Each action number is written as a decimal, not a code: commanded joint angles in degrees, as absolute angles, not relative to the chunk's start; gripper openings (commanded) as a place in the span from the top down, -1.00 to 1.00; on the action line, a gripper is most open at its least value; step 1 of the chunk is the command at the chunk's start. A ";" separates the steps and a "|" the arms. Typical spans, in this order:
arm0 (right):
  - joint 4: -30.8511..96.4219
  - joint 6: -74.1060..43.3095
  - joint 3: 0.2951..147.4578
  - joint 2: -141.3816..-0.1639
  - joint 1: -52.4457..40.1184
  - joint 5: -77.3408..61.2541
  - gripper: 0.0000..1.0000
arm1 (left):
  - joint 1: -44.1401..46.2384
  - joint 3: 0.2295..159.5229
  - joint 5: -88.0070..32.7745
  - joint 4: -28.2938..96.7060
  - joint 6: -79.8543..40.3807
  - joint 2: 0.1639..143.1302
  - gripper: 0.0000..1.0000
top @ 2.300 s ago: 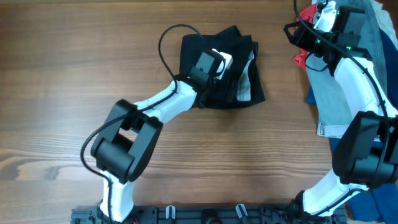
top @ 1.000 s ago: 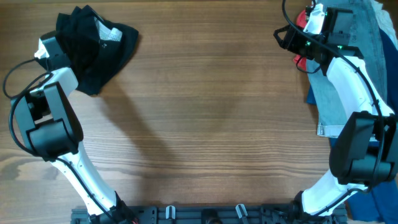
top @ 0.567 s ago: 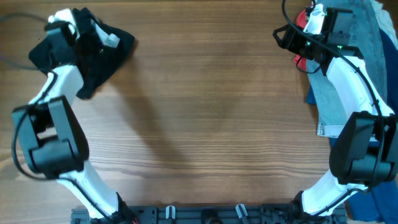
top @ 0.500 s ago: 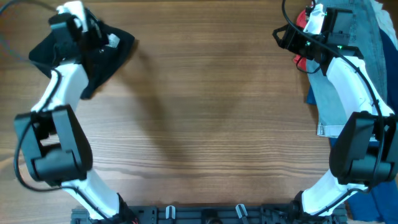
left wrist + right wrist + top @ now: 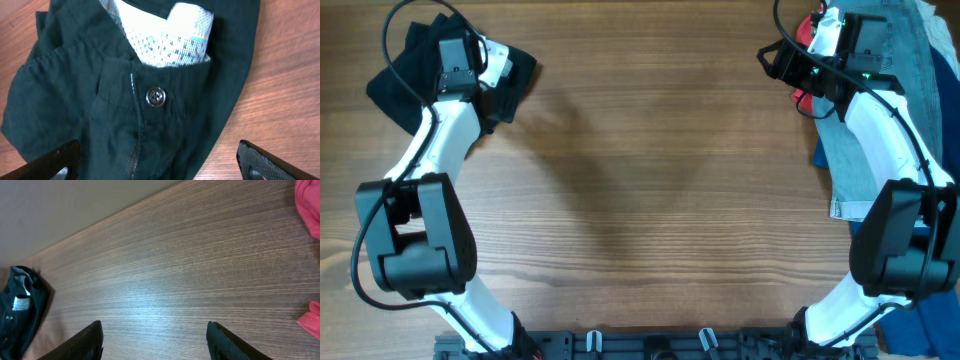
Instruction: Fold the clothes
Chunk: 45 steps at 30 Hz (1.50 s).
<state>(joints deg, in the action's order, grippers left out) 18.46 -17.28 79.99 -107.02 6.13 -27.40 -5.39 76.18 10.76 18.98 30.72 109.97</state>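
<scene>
Overhead: black buttoned garment (image 5: 392, 88) bunched at far-left desk corner, left gripper (image 5: 160, 162) over it, jaws apart. Right gripper (image 5: 157, 342) beside red cloth (image 5: 309, 210), far-right corner, jaws apart.

Red cloth (image 5: 803, 97) beside pale denim shorts (image 5: 858, 170) at table's (image 5: 670, 190) right edge.

Overhead plus wrists, sharing black garment (image 5: 392, 88)

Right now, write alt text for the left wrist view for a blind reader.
A crumpled black soft-fabric garment fills most of the frame on a brown wooden table, with a dark round button at its middle and white dotted lining showing above. The left gripper is open, its dark fingertips at the lower corners.
</scene>
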 commanded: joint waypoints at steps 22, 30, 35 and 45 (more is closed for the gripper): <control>18.37 -16.51 79.92 -107.13 5.85 -27.79 -0.33 | -7.16 76.09 3.31 16.67 31.22 119.31 0.53; 18.02 -16.73 79.92 -107.13 5.85 -27.83 -0.33 | -6.11 76.09 -2.20 10.20 10.04 122.23 0.92; 18.02 -16.73 79.92 -107.13 5.85 -27.83 -0.33 | -6.94 76.09 1.15 1.74 -6.37 125.25 0.92; 18.04 -16.69 79.92 -107.13 5.85 -27.83 -0.33 | -10.04 76.09 5.89 -7.27 -21.58 125.58 0.91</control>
<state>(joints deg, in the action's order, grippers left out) 18.22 -17.30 79.99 -107.02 6.13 -27.40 -7.64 76.20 3.16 -5.39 -14.85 124.03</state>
